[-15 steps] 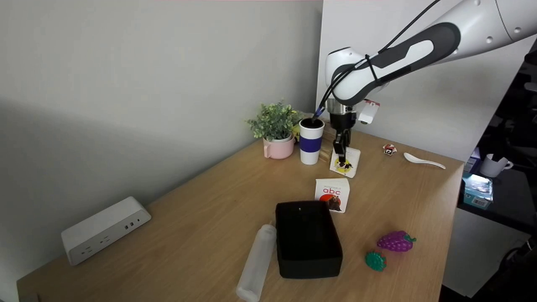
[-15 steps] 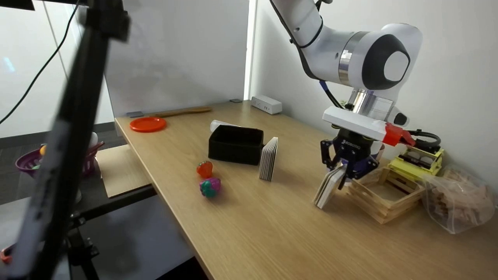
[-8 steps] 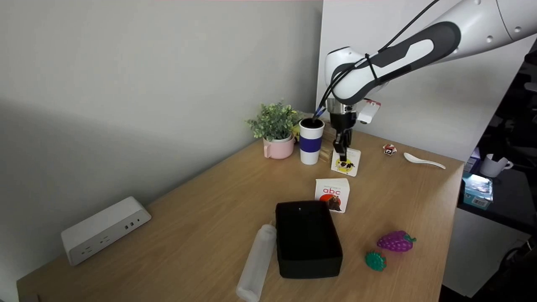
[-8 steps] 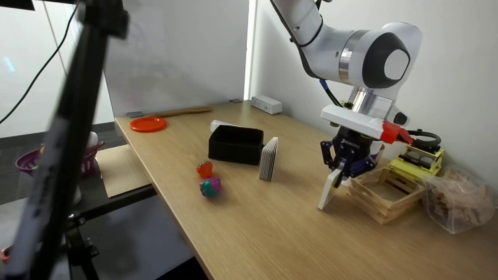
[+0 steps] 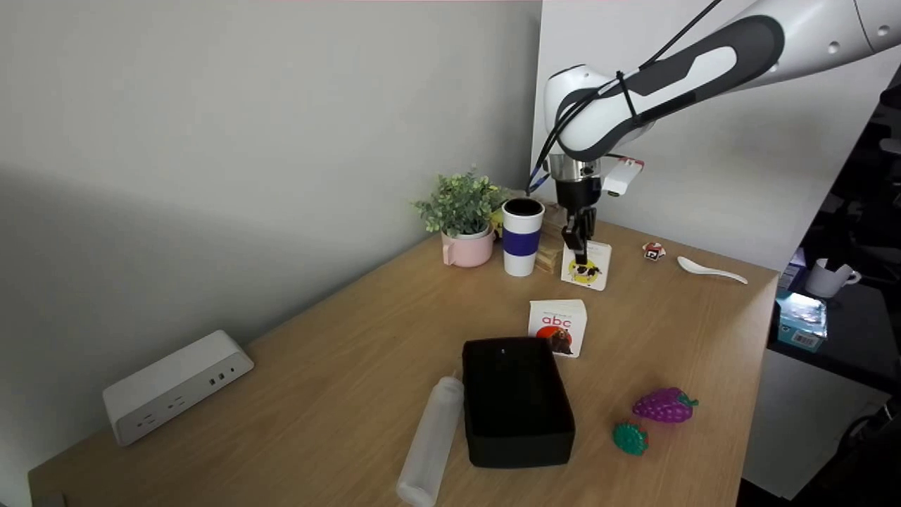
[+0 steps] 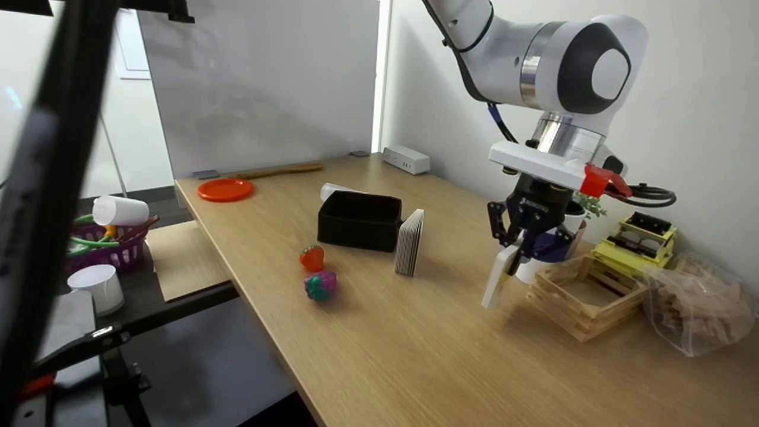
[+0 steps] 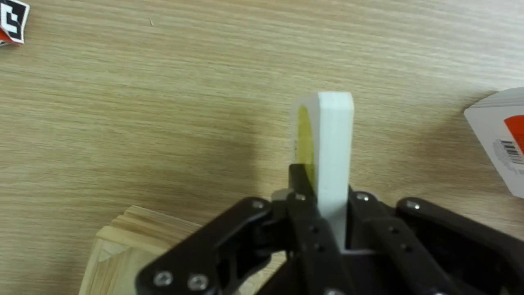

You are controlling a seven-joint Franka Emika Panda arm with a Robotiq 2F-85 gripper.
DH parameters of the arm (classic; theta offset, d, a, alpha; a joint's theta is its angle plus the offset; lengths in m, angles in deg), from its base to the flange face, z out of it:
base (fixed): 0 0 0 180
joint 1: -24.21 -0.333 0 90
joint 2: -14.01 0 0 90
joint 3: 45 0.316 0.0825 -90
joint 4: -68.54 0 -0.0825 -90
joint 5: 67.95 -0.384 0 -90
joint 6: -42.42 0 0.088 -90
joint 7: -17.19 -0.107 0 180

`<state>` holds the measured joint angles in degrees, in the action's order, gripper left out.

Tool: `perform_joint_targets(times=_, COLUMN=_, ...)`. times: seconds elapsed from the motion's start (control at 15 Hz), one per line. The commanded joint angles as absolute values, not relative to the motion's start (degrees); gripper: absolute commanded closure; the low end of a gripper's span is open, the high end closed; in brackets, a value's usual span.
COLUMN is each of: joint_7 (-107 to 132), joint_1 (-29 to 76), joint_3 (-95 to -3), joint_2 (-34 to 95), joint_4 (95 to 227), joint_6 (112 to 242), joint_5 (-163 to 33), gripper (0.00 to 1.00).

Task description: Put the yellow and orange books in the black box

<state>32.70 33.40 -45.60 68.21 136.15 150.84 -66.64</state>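
The yellow book (image 5: 597,271) is in my gripper (image 7: 325,184), whose fingers are shut on its two covers. In an exterior view the book (image 6: 497,281) hangs tilted, a little above the table. In the wrist view its white edge (image 7: 335,123) points up, with the yellow picture on its left face. The orange book (image 5: 557,317) stands upright on the table, right behind the black box (image 5: 521,451). The orange book (image 6: 409,246) and the box (image 6: 356,234) also show in an exterior view. Part of the orange book (image 7: 497,135) shows at the wrist view's right edge. The box looks empty.
A white cup with a purple band (image 5: 521,243) and a wooden crate (image 6: 584,302) stand close beside the gripper. A potted plant (image 5: 464,225) is behind. A white bottle (image 5: 431,440) lies beside the box. Toy fruits (image 5: 665,405) lie on its other side.
The gripper has shut on the yellow book, pressing its fanned pages together. It has then risen, lifting the book off the table. The orange book and the box have not moved.
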Motion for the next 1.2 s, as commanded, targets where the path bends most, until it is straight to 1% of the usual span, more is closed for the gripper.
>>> perform_joint_targets(times=0.0, joint_7=32.91, joint_1=33.22, joint_3=-45.45, joint_2=64.35, joint_4=138.66, joint_6=147.09, joint_5=-66.60, gripper=0.96)
perform_joint_targets(times=0.53, joint_7=32.65, joint_1=34.22, joint_3=-41.73, joint_2=62.36, joint_4=138.03, joint_6=145.48, joint_5=-75.07, gripper=0.96)
perform_joint_targets(times=0.93, joint_7=30.66, joint_1=33.11, joint_3=-42.60, joint_2=62.00, joint_4=138.27, joint_6=147.01, joint_5=-76.02, gripper=0.96)
perform_joint_targets(times=1.13, joint_7=29.73, joint_1=32.25, joint_3=-43.95, joint_2=59.78, joint_4=140.48, joint_6=150.29, joint_5=-73.65, gripper=0.96)
